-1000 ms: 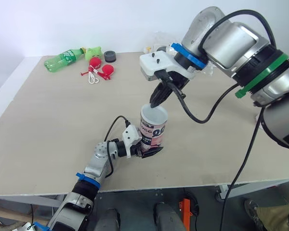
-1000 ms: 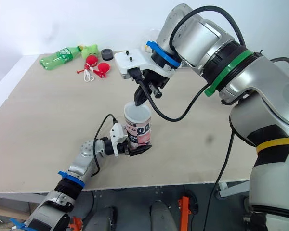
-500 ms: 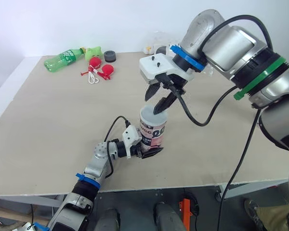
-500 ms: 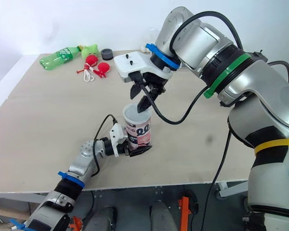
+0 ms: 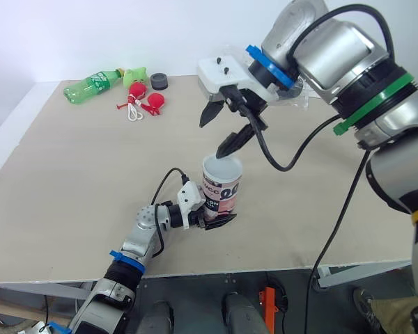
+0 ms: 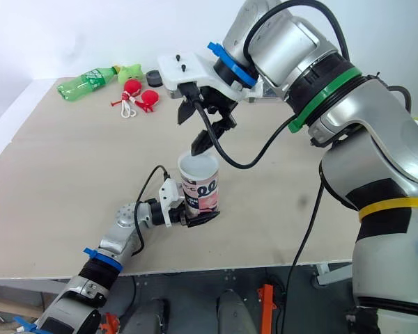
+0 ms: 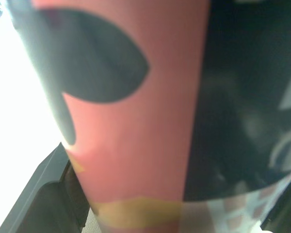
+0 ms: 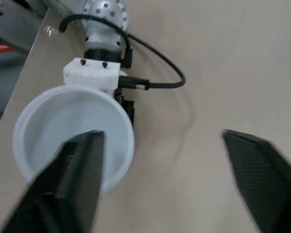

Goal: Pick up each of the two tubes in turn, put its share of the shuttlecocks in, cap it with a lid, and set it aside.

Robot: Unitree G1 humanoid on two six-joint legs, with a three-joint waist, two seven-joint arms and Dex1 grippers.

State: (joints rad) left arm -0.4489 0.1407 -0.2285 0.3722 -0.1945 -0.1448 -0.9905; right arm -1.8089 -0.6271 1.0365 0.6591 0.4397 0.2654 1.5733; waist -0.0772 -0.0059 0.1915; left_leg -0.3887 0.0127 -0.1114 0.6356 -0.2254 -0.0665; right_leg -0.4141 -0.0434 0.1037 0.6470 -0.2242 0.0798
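A short white tube (image 5: pixel 221 191) with pink and black print stands upright near the table's front edge. My left gripper (image 5: pixel 221 214) is shut on its lower part, one black finger (image 5: pixel 223 221) showing in front. Close up in the left wrist view, the tube's printed wall (image 7: pixel 136 111) sits between the dark fingers (image 7: pixel 39 199). My right gripper (image 5: pixel 213 137) hangs open just above and a little behind the tube's top, holding nothing. From the right wrist view the round white top (image 8: pixel 72 131) lies under one finger (image 8: pixel 77 179); whether a lid sits on it I cannot tell.
At the back left lie a green bottle (image 5: pixel 92 84), a green toy (image 5: pixel 134 75), red items with a white cord (image 5: pixel 145 101) and a black round cap (image 5: pixel 159 81). A clear plastic bag (image 5: pixel 296 87) sits behind my right arm. The table's front edge (image 5: pixel 195 268) is close.
My right gripper was shut at the tube's mouth a second ago; it has opened and risen clear of the top. The left gripper and tube have stayed put.
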